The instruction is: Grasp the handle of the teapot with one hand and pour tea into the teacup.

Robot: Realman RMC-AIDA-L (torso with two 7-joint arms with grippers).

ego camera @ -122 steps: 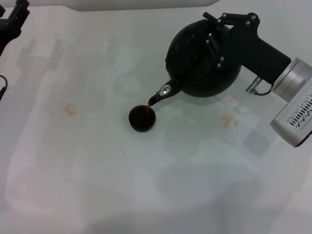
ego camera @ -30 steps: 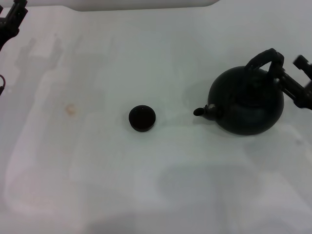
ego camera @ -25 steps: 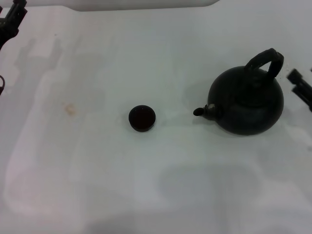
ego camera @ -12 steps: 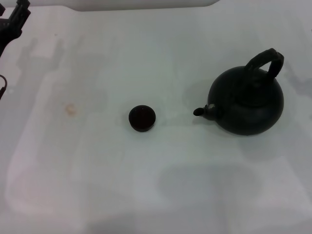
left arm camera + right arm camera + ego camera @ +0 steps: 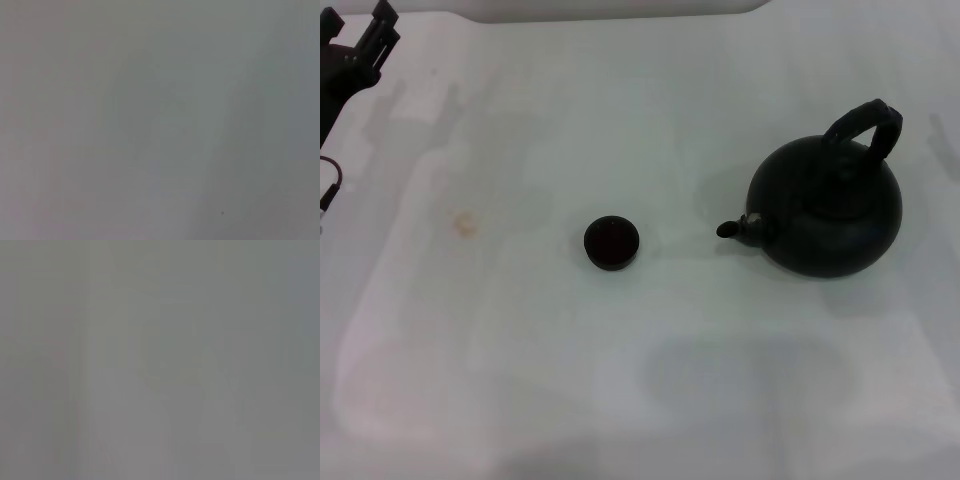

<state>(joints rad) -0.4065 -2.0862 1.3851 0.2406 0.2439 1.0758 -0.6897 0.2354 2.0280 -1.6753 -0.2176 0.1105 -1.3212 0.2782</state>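
Now teapot (image 5: 825,215) stands upright, well apart from teacup (image 5: 611,243).

A pale, glossy white table (image 5: 520,380) carries two things. The large round matte black teapot (image 5: 825,215) stands upright toward the right, its spout facing the small round black teacup (image 5: 611,243), well apart near the middle.

In front of me lies a pale white table (image 5: 620,400), with a small brownish stain (image 5: 466,224) toward my left side on its surface.
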